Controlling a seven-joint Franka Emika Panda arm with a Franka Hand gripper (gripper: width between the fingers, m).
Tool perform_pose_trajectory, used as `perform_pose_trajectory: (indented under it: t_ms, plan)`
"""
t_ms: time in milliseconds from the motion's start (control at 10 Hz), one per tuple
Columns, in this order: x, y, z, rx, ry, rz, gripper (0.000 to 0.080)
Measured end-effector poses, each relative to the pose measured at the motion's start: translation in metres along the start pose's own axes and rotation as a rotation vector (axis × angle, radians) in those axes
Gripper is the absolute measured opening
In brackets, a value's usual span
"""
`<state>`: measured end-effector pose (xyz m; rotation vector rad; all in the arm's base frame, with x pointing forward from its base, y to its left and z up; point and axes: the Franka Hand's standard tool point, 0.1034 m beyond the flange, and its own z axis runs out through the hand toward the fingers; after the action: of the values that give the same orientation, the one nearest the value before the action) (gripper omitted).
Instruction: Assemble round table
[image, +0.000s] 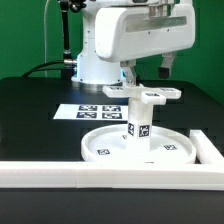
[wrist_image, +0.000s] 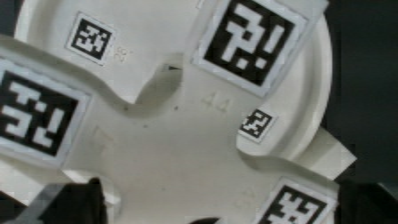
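Nearest the exterior camera: long white border wall (image: 100, 176), running across the front of the black desk (image: 30, 110) and turning back along the exterior view's right; it hides the front edge of the round disc. Behind it, just beside the wall: wide rimmed round disc (image: 110, 148), white, lying flat on the desk, tags on its floor. On the disc: short thick cylinder leg (image: 140, 122), upright, tag facing the camera. On top of the leg: flat cross-shaped base piece (image: 150, 95), level, tagged arms spread. Behind the disc, towards the exterior view's left: marker board (image: 98, 110), flat on the desk. Farthest: white Panda arm (image: 135, 35), its gripper (image: 133, 84) low at the far side of the base piece. Wrist view: base piece (wrist_image: 169, 120) fills the frame just beneath the jaws, two dark fingertips (wrist_image: 68, 205) at its edge; the jaws stand apart, not clamping it.
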<state>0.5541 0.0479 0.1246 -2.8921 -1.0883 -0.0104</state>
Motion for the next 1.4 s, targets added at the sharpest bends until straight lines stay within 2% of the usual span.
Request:
perform_pose_trajectory:
  t_ms: [300, 1400]
  plan:
    - [0.0, 0.006, -0.001, -0.013, 0.008, -0.122, 0.0649]
    - [-0.009, 0.009, 0.018, 0.002, -0.019, -0.11, 0.0649]
